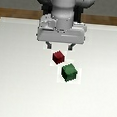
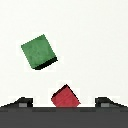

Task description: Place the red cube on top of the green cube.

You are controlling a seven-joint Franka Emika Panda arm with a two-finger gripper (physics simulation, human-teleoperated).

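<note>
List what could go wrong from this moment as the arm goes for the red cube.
1. The red cube sits turned at an angle between the open pincer fingers, so closing could catch its corners and twist it rather than grip flat faces.
2. The green cube lies close beside the red one; a descending finger or a pushed red cube might nudge it.
3. The green cube is rotated too, so an unaligned red cube could land askew on it.

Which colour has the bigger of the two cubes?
Dark green, plain on every face. The green cube shows best in the wrist view.
</note>
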